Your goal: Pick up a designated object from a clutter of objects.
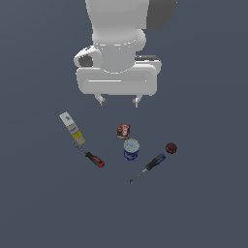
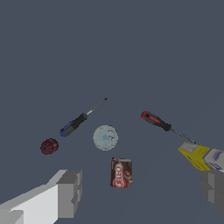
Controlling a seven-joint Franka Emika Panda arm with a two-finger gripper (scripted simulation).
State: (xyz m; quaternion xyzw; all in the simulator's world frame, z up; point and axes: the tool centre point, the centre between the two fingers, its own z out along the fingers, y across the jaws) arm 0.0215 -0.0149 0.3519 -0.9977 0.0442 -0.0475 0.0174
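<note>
The pincer [image 1: 117, 100] hangs spread and empty above the clutter; the bumpy dark red ball [image 1: 171, 147] lies apart from the pale-lidded blue can [image 1: 131, 148], just beside the blue-handled screwdriver [image 1: 150, 165], leaving room to grasp.

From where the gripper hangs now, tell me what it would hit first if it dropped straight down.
Probably the red-white packet: it sits nearest below the open gripper, between its fingers in the wrist view. It may land just short of it on bare floor; depth is unclear.

dark red ball [image 1: 171, 147] open all round, blue-handled screwdriver [image 1: 150, 165] just beside
</note>
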